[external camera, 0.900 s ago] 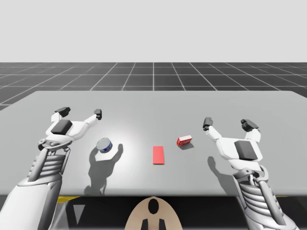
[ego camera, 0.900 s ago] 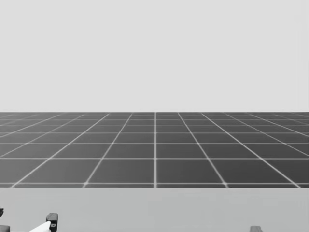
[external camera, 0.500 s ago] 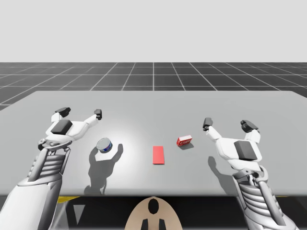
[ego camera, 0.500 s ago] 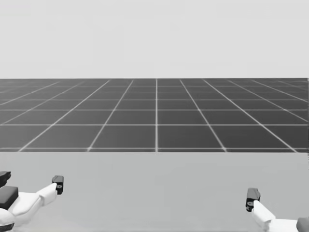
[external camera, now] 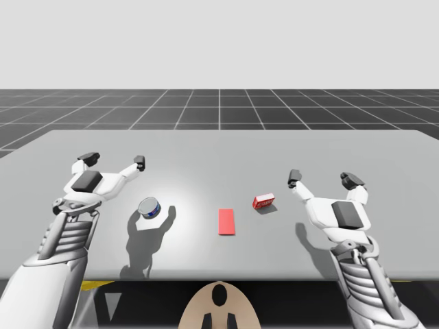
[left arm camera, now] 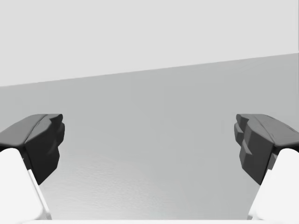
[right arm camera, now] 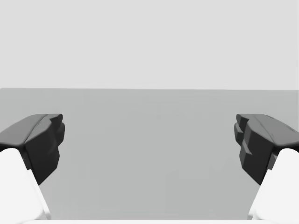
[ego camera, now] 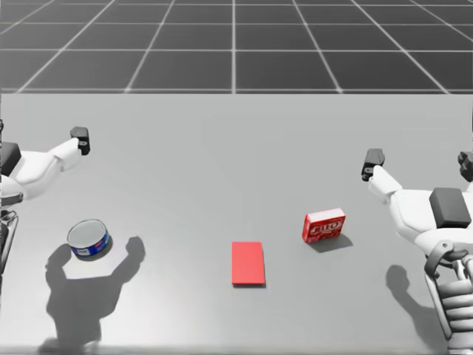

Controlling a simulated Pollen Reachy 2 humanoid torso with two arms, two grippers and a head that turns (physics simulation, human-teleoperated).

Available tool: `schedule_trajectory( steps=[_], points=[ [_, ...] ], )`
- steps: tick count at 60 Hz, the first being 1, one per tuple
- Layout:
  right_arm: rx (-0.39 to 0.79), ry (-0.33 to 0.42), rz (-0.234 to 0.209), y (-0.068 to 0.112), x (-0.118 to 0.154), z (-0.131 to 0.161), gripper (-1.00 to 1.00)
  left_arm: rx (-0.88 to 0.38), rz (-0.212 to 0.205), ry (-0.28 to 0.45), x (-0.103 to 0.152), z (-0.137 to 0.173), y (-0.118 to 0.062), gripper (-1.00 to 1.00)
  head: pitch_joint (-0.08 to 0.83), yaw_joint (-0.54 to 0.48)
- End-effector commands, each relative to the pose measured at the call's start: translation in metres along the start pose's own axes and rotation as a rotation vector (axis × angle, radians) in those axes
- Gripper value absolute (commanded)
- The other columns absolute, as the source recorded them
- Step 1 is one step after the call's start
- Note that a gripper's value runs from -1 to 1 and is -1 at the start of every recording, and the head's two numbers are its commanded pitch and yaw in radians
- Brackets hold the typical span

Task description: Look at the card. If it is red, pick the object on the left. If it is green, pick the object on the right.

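Head turned down onto the red card (ego camera: 247, 263).

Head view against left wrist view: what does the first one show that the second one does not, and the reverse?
Head view: the red card lying flat, the blue can to its left, the red box to its right, and my right pincer, open. Left wrist view: both fingertips of my left pincer, wide apart, with nothing between them. Shared: the grey table and part of my left pincer.
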Motion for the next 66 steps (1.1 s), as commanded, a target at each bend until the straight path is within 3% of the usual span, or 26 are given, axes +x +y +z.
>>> schedule_trajectory(
  steps=[1, 20, 44, 53, 66],
  points=[
    [0.003, 0.010, -0.008, 0.0025, -0.0027, 0.0005, -1.00, -0.003, -0.004, -0.003, 0.0011, 0.0007, 0.0003, -1.00, 0.625, -0.02],
    [0.007, 0.001, 0.013, 0.0026, -0.0031, 0.0003, -1.00, -0.006, -0.003, -0.003, 0.0024, 0.0024, -0.0008, -1.00, 0.778, -0.04],
    [0.011, 0.001, 0.013, 0.0031, -0.0023, 0.0004, -1.00, -0.005, -0.003, -0.003, 0.0031, 0.0029, -0.0018, -1.00, 0.769, -0.04],
    [0.012, 0.002, 0.014, 0.0034, -0.0025, 0.0009, -1.00, -0.004, -0.003, 0.000, 0.0026, 0.0026, -0.0019, -1.00, 0.761, 0.02],
    [0.014, 0.003, 0.013, 0.0046, -0.0019, 0.0022, -1.00, -0.006, -0.001, 0.003, 0.0021, 0.0025, -0.0018, -1.00, 0.745, 0.18]
  ],
)
